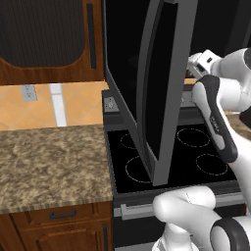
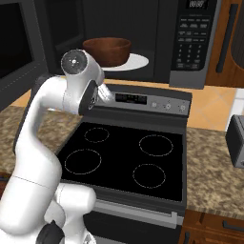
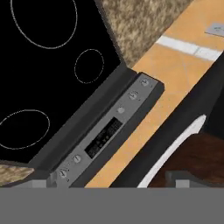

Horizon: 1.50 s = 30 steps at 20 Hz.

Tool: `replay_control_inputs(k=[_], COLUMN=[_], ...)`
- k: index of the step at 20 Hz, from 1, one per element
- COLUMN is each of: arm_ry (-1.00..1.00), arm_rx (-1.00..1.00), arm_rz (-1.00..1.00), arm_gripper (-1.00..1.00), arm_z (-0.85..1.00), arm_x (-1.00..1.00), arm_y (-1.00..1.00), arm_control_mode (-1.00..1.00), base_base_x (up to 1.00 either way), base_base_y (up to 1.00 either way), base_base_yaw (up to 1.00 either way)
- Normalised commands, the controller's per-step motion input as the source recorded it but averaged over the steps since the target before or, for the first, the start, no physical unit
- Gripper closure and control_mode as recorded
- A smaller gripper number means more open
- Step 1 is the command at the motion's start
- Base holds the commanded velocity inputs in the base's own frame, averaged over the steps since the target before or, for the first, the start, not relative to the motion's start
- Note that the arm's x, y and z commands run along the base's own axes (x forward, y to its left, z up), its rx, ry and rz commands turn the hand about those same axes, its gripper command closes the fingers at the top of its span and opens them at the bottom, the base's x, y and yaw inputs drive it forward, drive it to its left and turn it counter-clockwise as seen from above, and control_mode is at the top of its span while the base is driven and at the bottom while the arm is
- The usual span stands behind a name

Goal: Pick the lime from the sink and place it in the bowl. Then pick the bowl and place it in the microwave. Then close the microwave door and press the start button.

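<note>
In the left base view, the microwave door [image 1: 159,93] is seen swung wide open, edge-on, hanging over the black glass-top stove [image 1: 166,157], with a speckled stone counter [image 1: 49,164] to its left and the white arm [image 1: 223,122] reaching up behind the door at the right. In the right base view, the brown bowl [image 2: 107,51] is shown resting on the white turntable plate [image 2: 136,61] inside the microwave [image 2: 143,33], beside the keypad panel [image 2: 193,40]; the lime cannot be made out inside it. The bowl placement is judged done, with door closing and the start press left. A toaster [image 2: 236,140] is seen at the right edge. In the hand view, the stove's control strip [image 3: 109,131], the plate's rim and brown bowl wall are shown; the fingers' spread cannot be told. The arm's elbow is judged to sit in the door's swing path.
</note>
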Motion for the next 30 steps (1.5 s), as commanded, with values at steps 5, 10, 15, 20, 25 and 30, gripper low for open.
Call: replay_control_inputs(k=[5, 10, 15, 20, 25, 30], arm_ry=[0.02, -0.02, -0.05, -0.12, -0.19, -0.21], arm_rx=[-0.41, -0.40, -0.43, -0.41, -0.39, -0.29], arm_rz=[-0.05, -0.09, -0.18, -0.27, -0.29, -0.30], arm_gripper=[-1.00, -1.00, -1.00, -1.00, -1.00, -1.00], arm_z=[-0.49, -0.10, 0.00, -0.02, -0.05, -0.04], arm_x=[-0.28, -0.54, -0.49, -0.26, -0.16, -0.31], arm_y=[-0.14, -0.26, -0.20, -0.19, -0.08, 0.07], arm_control_mode=[-1.00, -1.00, -1.00, -1.00, -1.00, -1.00], base_base_x=[0.00, 0.00, 0.00, 0.00, 0.00, 0.00], base_base_y=[0.00, 0.00, 0.00, 0.00, 0.00, 0.00], base_base_yaw=[0.00, 0.00, 0.00, 0.00, 0.00, 0.00])
